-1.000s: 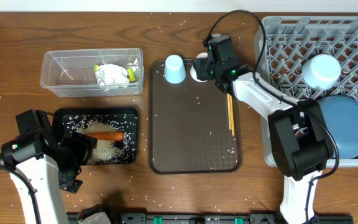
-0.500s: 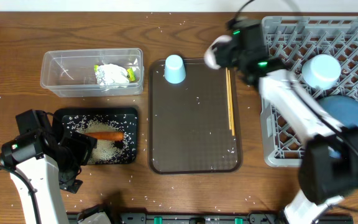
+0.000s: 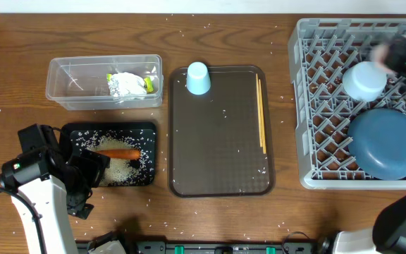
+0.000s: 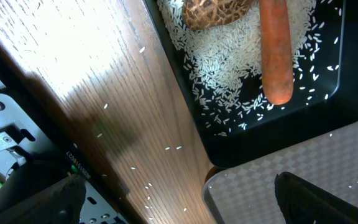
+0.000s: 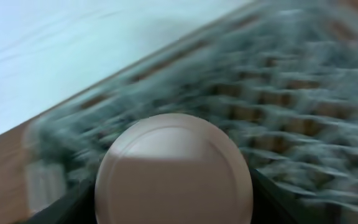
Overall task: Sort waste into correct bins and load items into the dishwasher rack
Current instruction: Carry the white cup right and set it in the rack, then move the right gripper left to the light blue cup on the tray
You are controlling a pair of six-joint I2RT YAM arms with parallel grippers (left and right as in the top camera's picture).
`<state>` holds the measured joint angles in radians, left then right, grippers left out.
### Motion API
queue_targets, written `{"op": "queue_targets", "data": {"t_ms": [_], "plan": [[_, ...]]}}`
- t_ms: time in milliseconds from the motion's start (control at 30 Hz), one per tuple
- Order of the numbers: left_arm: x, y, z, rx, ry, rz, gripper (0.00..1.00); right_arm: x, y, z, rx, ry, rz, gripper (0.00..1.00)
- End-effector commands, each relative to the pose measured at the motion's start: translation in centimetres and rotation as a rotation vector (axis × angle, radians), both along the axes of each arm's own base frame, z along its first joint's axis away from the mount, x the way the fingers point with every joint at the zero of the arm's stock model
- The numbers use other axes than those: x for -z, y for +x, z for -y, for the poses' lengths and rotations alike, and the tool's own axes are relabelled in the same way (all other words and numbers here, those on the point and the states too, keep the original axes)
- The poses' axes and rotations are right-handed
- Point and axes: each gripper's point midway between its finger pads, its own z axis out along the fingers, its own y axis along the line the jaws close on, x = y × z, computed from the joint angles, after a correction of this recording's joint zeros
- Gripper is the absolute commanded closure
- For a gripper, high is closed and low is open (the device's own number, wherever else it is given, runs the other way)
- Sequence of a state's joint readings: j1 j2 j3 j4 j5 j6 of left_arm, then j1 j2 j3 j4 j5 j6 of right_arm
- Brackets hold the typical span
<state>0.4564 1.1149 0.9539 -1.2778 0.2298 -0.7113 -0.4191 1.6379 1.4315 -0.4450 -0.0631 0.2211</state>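
My right gripper [image 5: 174, 208] is shut on the white cup [image 5: 174, 168], whose round base fills the right wrist view over the blurred grey dishwasher rack [image 5: 291, 93]. From overhead that gripper [image 3: 395, 53] is a blur above the rack [image 3: 309, 106], next to the light-blue bowl [image 3: 364, 80] and the dark-blue plate [image 3: 385, 141]. The light-blue cup [image 3: 198, 77] and the chopsticks [image 3: 261, 113] lie on the brown tray [image 3: 220, 141]. The wrapper [image 3: 127, 85] sits in the clear tub [image 3: 69, 85]. My left gripper [image 3: 90, 176] [image 4: 179, 199] hangs open by the black tray [image 3: 146, 176], which holds the carrot [image 4: 275, 50], brown lump [image 4: 213, 11] and rice [image 4: 222, 62].
Loose rice grains [image 4: 148, 186] are scattered on the wooden table [image 3: 20, 85]. The brown tray's corner [image 4: 303, 162] lies close to the black tray [image 4: 353, 74]. A dark frame [image 4: 5, 130] runs along the table's front edge.
My right arm has lifted the white cup off the brown tray's far edge and swung it right, over the rack. The left arm has not moved.
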Motion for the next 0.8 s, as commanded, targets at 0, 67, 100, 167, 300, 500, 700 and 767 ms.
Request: {"op": "queue_targets", "data": {"t_ms": [0,67,100,167,300,500,700,767], "plan": [[0.1,-0.2,-0.2,-0.017,0.005,-0.010,0.02,-0.5,-1.9,4.0,0.028,-0.053,-0.008,0.40],[0.1,-0.2,-0.2,-0.017,0.006,-0.010,0.02,-0.1,-2.9,6.1,0.058,-0.070,-0.025,0.40],[0.1,-0.2,-0.2,-0.017,0.005,-0.010,0.02,0.1,-3.3,6.8,0.067,-0.076,-0.033,0.39],[0.1,-0.2,-0.2,-0.017,0.005,-0.010,0.02,0.6,-3.7,7.9,0.088,-0.067,-0.042,0.39],[0.1,-0.2,-0.2,-0.017,0.005,-0.010,0.02,1.9,-3.5,8.4,0.087,-0.056,-0.060,0.32],[0.1,-0.2,-0.2,-0.017,0.005,-0.010,0.02,3.7,-3.2,8.4,0.082,-0.032,-0.094,0.22],[0.1,-0.2,-0.2,-0.017,0.005,-0.010,0.02,3.4,-2.3,6.7,0.008,0.019,-0.056,0.21],[0.1,-0.2,-0.2,-0.017,0.006,-0.010,0.02,3.5,-2.0,6.0,-0.014,0.030,-0.054,0.22]]}}
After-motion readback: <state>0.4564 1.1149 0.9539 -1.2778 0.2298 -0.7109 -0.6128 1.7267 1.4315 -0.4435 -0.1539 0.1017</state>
